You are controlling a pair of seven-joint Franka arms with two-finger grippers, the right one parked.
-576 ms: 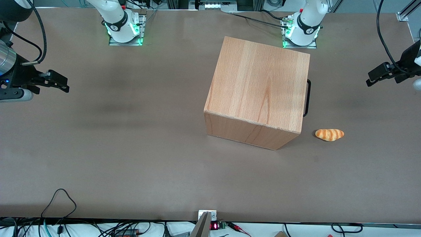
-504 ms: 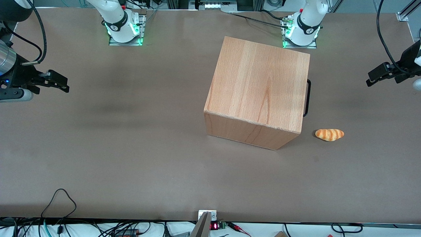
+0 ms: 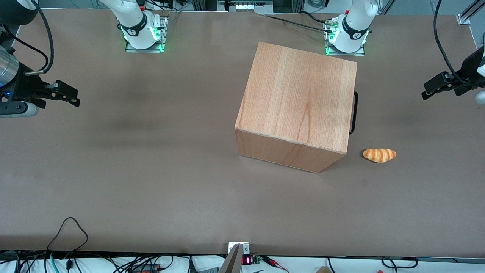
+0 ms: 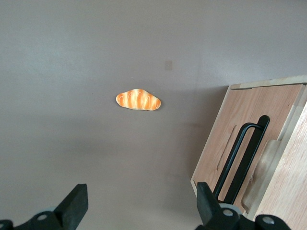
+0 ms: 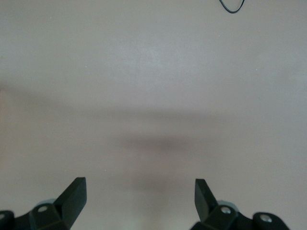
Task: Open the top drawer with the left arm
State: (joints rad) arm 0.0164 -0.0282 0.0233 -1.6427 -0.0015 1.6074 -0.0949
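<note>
- While the left arm's gripper [image 3: 426,93] hangs with fingers spread and holding nothing, well apart from the cabinet [image 3: 299,102] toward the working arm's end of the table [image 3: 151,170], no contact exists yet.
- Top drawer [image 4: 249,143] sits closed in the cabinet face that looks toward the working arm; its black bar handle [image 3: 354,113] projects from that face.
- Risk: fingers [image 4: 72,206] arriving misaligned with the bar would strike the front panel and shove the cabinet.
- Risk: a low approach path could sweep the bread roll [image 3: 379,154], lying near the cabinet's near corner.
- Risk: an off-axis pull could drag the whole cabinet rather than slide the drawer.
</note>
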